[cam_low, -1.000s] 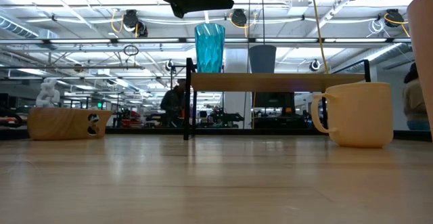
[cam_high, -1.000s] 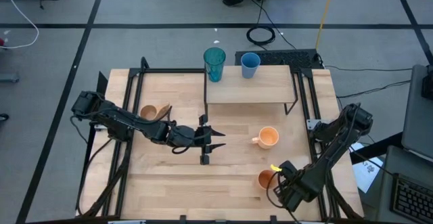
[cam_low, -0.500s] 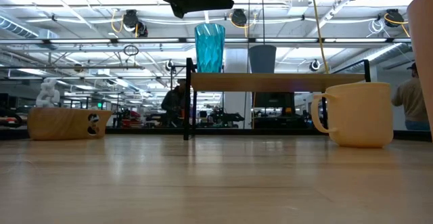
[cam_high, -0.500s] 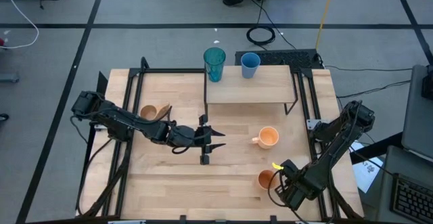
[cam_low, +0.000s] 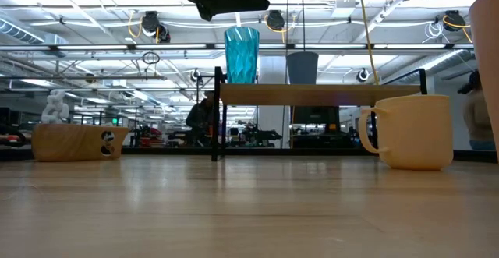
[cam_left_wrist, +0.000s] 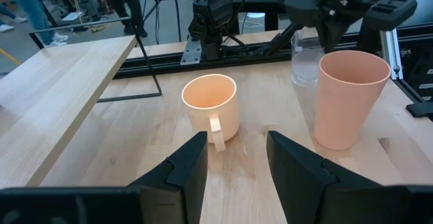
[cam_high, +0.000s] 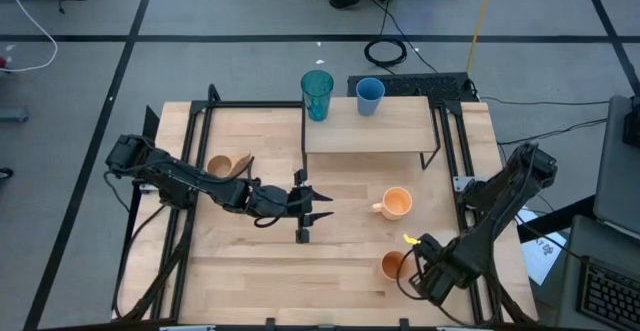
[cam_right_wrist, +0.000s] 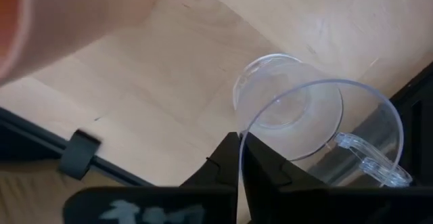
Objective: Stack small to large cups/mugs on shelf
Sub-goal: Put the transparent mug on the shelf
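My right pincer (cam_right_wrist: 240, 149) is clamped on the thin rim of the clear handled cup (cam_right_wrist: 298, 116); slick plastic, so it could slip or tip on lifting and knock the orange cup (cam_high: 393, 264) just beside. Cup is transparent, upright, handle away from my fingers. Beyond: orange handled mug (cam_high: 396, 203), then the shelf (cam_high: 390, 131) far off. Left pincer (cam_high: 305, 207) waits half-open mid-worktop.
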You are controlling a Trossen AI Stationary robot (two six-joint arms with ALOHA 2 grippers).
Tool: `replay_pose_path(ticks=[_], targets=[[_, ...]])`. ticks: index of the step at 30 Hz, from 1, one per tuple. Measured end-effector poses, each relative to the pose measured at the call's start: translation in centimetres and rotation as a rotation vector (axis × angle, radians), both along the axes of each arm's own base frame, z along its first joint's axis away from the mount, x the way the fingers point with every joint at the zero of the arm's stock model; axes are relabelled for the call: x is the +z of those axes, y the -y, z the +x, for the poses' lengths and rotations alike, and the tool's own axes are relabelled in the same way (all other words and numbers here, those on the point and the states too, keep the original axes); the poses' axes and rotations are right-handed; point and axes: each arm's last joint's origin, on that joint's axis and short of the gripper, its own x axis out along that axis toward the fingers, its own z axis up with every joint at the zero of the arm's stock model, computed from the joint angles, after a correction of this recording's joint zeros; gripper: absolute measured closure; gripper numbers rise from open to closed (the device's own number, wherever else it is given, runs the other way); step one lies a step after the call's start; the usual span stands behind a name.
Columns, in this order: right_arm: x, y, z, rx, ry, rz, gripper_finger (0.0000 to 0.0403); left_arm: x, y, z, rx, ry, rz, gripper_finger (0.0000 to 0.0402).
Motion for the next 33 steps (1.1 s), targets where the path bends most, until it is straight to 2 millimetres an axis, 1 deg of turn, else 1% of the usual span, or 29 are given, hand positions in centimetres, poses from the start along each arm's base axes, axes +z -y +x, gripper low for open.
replay_pose_path(ticks=[8,13,21,23,27,33], targets=[[1.7,1.3,0.2,0.033,0.023,0.024,0.0402,0.0,0.0,0.0,0.0,0.0,0.0,0.0247],[3.5,2.5,0.2,0.059,0.042,0.038,0.0402,0.0,0.0,0.0,0.001,0.0,0.0,0.0247],[6.1,4.7,-0.6,0.101,0.035,0.015,0.0403,0.0,0.0,0.0,0.001,0.001,0.0,0.0247],[6.7,5.3,-0.8,0.124,0.064,-0.014,0.0403,0.0,0.0,0.0,0.001,0.0,0.0,0.0247],[7.7,6.6,-1.0,0.192,0.179,-0.097,0.0403,0.0,0.0,0.0,0.001,0.0,0.0,0.0247],[8.7,7.8,-1.1,0.308,0.346,-0.287,0.0403,0.0,0.0,0.0,0.001,0.0,0.0,0.0247]])
